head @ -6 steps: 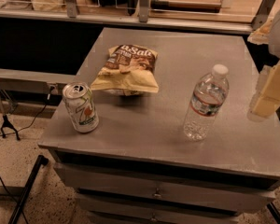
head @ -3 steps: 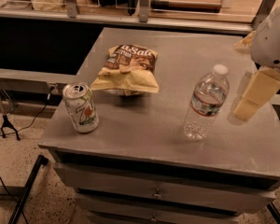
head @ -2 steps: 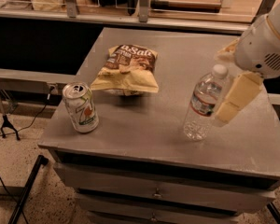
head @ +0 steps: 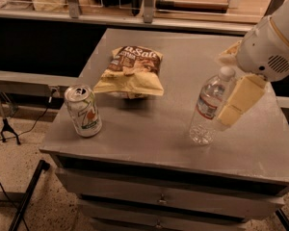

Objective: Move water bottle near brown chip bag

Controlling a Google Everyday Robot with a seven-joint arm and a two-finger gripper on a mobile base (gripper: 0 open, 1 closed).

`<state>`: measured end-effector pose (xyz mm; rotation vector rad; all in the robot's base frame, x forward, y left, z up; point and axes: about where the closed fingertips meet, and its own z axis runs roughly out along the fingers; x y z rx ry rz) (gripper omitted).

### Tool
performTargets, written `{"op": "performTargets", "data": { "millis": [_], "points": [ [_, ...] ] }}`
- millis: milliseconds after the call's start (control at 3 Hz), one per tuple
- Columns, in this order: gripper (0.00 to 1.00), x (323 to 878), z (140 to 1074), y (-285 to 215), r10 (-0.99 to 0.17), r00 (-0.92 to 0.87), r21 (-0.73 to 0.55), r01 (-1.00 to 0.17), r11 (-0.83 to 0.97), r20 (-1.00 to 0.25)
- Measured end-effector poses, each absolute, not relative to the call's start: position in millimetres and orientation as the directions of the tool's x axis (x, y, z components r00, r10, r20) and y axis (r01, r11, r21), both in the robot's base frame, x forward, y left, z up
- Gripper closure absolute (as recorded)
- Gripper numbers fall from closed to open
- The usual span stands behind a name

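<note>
The hand (head: 226,88) stood spread beside the upright water bottle (head: 208,110); light, thin-walled and slick, it probably wanted gripping mid-body, at the label

The gripper (head: 230,89) hangs over the right part of the table (head: 159,134) with its fingers apart. The water bottle (head: 208,107) stands upright just left of it, beside the near finger. Farther left and toward the back lies the brown chip bag (head: 131,72), well apart from the bottle. Farthest left, near the front edge, stands the soda can (head: 83,110).
</note>
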<state>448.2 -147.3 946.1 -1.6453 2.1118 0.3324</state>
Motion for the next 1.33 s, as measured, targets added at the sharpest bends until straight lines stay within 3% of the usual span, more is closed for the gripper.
{"op": "performTargets", "data": {
  "millis": [333, 1333],
  "points": [
    [0.16, 448.6, 945.7, -145.8, -0.856, -0.193, -0.079, -0.962, 0.261, -0.480],
    [0.86, 451.2, 950.2, -141.2, -0.856, -0.178, -0.095, -0.963, 0.254, -0.486]
  ]
}}
